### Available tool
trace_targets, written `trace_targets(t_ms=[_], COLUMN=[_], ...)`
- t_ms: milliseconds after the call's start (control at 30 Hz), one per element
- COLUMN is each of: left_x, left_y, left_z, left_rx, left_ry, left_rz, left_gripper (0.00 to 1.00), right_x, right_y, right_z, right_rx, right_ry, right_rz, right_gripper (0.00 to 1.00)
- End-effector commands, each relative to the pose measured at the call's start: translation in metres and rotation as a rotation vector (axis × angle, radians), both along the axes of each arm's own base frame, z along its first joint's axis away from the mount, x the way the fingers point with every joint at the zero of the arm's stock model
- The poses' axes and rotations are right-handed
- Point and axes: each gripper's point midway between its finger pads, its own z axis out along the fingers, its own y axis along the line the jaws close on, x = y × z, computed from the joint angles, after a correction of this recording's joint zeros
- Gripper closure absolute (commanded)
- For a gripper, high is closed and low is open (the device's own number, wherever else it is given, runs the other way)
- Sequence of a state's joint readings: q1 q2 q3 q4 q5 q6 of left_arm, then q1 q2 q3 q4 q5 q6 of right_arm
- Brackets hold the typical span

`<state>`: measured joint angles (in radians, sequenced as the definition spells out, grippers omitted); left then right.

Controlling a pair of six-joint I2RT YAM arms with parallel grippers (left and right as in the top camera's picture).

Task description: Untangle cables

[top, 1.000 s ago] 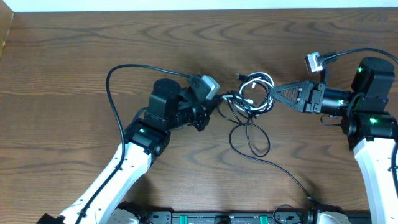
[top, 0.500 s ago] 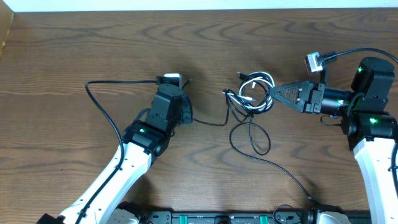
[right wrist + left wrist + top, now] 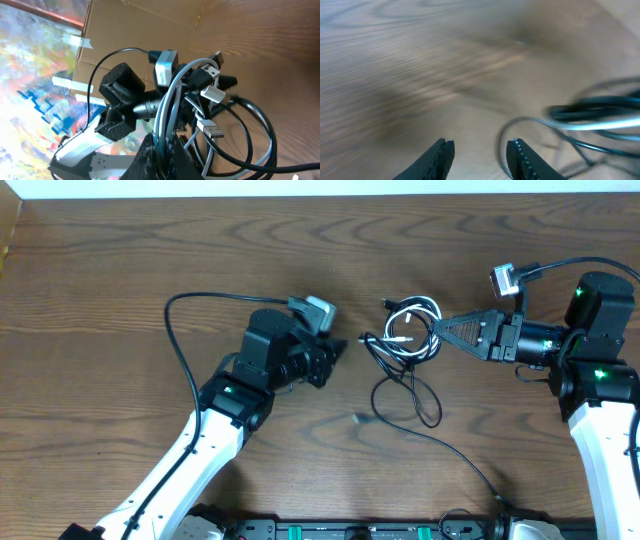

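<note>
Motion shows first in the overhead view. Half a second ago the left gripper (image 3: 337, 349) was off toward the left of the frame with one black strand stretched behind it. Now it is back near the centre, just beside the cables (image 3: 405, 335), and that strand lies slack on the desk (image 3: 120, 280). Judging by this, one pull is finished and another grasp is being lined up. The right gripper (image 3: 438, 331) pinches the tangle's right edge. The bundle's long axis runs from the coil at upper centre down through a loose loop, with a tail trailing toward the lower right. The plug tips point in different directions.

The left wrist view is blurred. The fingers (image 3: 441, 156) are spread with nothing between them, and the cables (image 3: 592, 112) lie at the right.

In the right wrist view, the fingers (image 3: 150, 160) are pressed together on whitish and black strands.
</note>
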<state>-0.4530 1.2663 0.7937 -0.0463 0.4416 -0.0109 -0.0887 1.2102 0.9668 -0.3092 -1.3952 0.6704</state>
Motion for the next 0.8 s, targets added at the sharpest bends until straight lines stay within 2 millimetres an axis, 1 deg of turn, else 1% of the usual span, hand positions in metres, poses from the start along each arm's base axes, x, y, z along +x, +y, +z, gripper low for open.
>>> trace_targets(t_ms=[0, 133, 300, 433, 667, 767], left_x=[-0.019, -0.020, -0.027, -0.034, -0.027, -0.023], left_y=[-0.020, -0.021, -0.028, -0.036, -0.038, -0.040], left_z=[0.015, 0.015, 0.018, 0.027, 0.036, 0.045], left_rx=[-0.024, -0.025, -0.038, -0.076, -0.087, -0.100], left_ry=[-0.090, -0.090, -0.106, -0.134, -0.186, -0.231], left_rz=[-0.226, -0.228, -0.280, -0.341, -0.334, -0.331], left_gripper=[0.59, 0.59, 0.59, 0.59, 0.61, 0.64], right_x=[-0.003, -0.003, -0.003, -0.003, -0.003, -0.003], right_y=[0.000, 0.000, 0.000, 0.000, 0.000, 0.000], right_z=[0.006, 0.006, 0.006, 0.006, 0.006, 0.006], right_rx=[0.011, 0.011, 0.011, 0.011, 0.010, 0.011], right_ry=[-0.011, -0.011, -0.011, -0.013, -0.014, -0.014], right_rz=[0.015, 0.015, 0.014, 0.015, 0.014, 0.015], right_gripper=[0.99, 0.99, 0.99, 0.99, 0.99, 0.99])
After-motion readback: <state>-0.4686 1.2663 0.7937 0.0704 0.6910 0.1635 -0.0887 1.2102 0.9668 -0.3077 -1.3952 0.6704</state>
